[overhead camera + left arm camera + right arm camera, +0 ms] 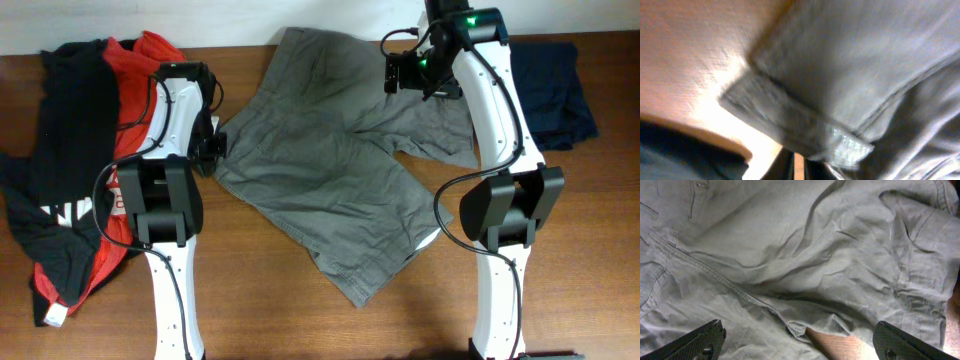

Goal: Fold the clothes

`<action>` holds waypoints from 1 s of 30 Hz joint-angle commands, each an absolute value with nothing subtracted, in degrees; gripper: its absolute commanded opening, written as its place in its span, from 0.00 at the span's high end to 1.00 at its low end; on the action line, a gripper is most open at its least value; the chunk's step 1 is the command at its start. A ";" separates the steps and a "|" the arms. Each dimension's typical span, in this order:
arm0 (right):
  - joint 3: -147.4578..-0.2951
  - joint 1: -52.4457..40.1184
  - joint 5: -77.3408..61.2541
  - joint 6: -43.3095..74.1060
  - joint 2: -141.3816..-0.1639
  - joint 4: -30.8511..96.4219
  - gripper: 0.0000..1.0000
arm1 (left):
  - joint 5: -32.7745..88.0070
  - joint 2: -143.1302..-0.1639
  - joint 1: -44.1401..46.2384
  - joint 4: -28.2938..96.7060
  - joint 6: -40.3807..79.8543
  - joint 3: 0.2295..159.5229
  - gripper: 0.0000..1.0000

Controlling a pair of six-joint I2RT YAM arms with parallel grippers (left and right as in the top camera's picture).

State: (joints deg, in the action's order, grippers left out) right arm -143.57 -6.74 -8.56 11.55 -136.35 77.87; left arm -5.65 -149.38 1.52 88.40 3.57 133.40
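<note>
The grey-olive shorts [330,170] lie spread open in the middle of the wooden surface [260,300]. One part reaches up to the far edge and one leg runs down toward the near edge. The cloth is rumpled, with creases across the seat and legs.

The left end effector [212,150] sits at the left-hand border of the shorts, right where cloth meets bare wood. Its wrist view is close and blurred. It shows a thick stitched band of the shorts [790,125] lying on the surface [685,60], with a pale patch at the band's corner. The fingers are not plainly seen there, but they are nearly closed; I cannot tell whether they have hold of the cloth.

The right end effector [412,72] hangs over the far right part of the shorts, near the far edge. In its wrist view the two dark fingers [702,341] stand wide apart at the lower corners, with nothing held between them. Wrinkled fabric [805,255] fills the view beneath, and a small wedge of wood shows under a hem.

A heap of red and black tops [70,180] lies along the left edge. A dark navy garment [555,90] lies at the far right corner, just beside the right arm
</note>
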 commanded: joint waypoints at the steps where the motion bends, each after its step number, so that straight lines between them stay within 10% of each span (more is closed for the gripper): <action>1: -143.90 -6.74 -8.86 10.94 -136.38 77.38 0.01 | -5.21 -147.96 1.34 86.11 2.63 135.72 0.83; 3: -143.90 -6.74 -8.84 10.94 -136.38 77.38 0.01 | -4.71 -145.51 1.34 85.54 0.67 136.11 0.55; 6: -143.90 -6.74 -8.84 10.94 -136.38 77.36 0.01 | -2.09 -144.62 1.34 85.27 -2.79 136.11 0.40; 22: -143.90 -6.74 -8.84 10.92 -136.40 77.38 0.01 | 2.37 -144.42 1.32 80.86 -7.49 135.13 0.29; 25: -143.90 -6.74 -8.84 10.92 -136.40 77.41 0.01 | 2.90 -144.42 1.34 78.74 -7.44 135.02 0.36; 26: -143.90 -6.74 -8.84 10.92 -136.40 77.38 0.01 | 3.60 -144.42 1.34 78.08 -7.42 135.02 0.45; 27: -143.90 -6.74 -8.84 10.92 -136.40 77.41 0.01 | 5.56 -144.42 1.39 77.14 -7.38 135.02 0.75; 30: -143.90 -6.74 -8.86 10.92 -136.40 77.41 0.01 | 10.87 -144.62 1.43 75.68 -7.40 134.89 0.87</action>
State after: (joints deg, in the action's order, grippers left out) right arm -143.57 -6.74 -8.56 11.51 -136.35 77.56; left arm 3.68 -146.78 1.48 76.99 -6.85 134.80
